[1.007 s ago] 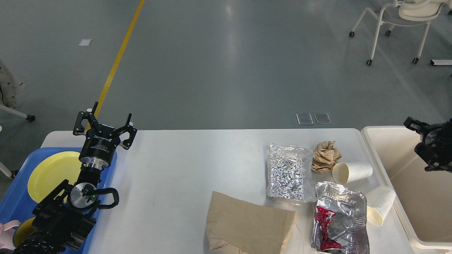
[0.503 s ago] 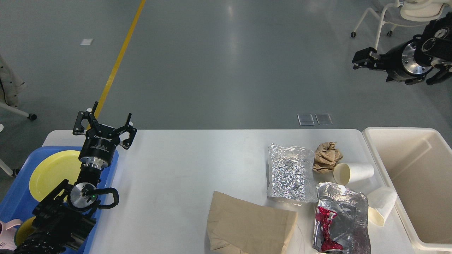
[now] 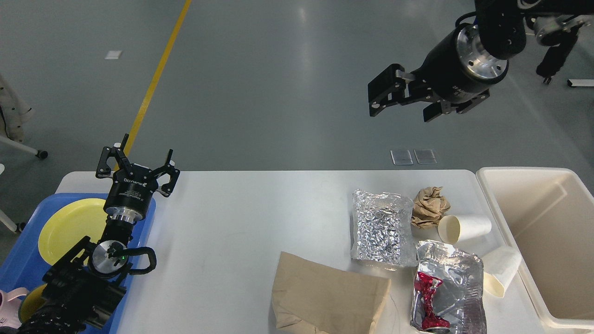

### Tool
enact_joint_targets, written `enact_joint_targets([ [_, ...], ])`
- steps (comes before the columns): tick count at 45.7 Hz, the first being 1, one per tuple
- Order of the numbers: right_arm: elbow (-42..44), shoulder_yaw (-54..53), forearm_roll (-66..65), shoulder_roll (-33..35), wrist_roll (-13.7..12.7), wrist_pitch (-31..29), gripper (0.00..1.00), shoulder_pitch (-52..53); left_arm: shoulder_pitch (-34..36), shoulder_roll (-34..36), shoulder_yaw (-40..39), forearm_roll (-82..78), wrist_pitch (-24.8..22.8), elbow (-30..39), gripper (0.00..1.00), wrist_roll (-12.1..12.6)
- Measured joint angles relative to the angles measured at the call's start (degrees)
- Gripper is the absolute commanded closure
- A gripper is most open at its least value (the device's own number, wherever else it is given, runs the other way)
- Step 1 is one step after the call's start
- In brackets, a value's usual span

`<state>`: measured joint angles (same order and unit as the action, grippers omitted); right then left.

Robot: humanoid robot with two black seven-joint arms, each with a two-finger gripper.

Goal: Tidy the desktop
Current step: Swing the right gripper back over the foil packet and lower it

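1. Two grippers show in the head view. The left gripper [image 3: 138,163] hangs with jaws spread and empty, over the blue tray [image 3: 18,260] edge.
2. The right gripper [image 3: 404,98] hovers released, empty, high beyond the desktop [image 3: 241,218].
3. Below its jaws lie the crumpled paper [image 3: 429,205] and paper cup [image 3: 464,228]; lower squarely over one item before closing.

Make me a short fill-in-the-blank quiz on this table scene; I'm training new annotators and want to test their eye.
1. The yellow plate lies in the ___ tray.
2. The two paper cups both lie on their ___.
3. The left gripper has its fingers ___.
4. The crumpled brown paper ball lies on the desktop, right of the silver ___ bag.

Missing words: blue; sides; open; foil
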<state>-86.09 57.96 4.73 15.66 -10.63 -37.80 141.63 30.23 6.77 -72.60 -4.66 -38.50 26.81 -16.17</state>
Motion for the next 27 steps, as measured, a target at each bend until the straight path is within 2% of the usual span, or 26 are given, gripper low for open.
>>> enact_joint_targets([
  [7,-4.1,0.4,1.9,-2.5,0.0,-5.4,0.0,4.2,0.0,0.0,0.0,0.0,0.0,0.0,0.03,0.0],
  [11,-4.7,0.3,2.3,-2.7,0.0,-6.0,0.0,4.6,0.0,0.0,0.0,0.0,0.0,0.0,0.03,0.0],
  [17,-4.9,0.9,2.5,-2.3,0.0,-3.4,0.0,2.1,0.0,0.0,0.0,0.0,0.0,0.0,0.03,0.0],
  [27,-5.1,1.4,6.6,-1.9,0.0,2.7,0.0,-9.5,0.0,0.0,0.0,0.0,0.0,0.0,0.03,0.0],
])
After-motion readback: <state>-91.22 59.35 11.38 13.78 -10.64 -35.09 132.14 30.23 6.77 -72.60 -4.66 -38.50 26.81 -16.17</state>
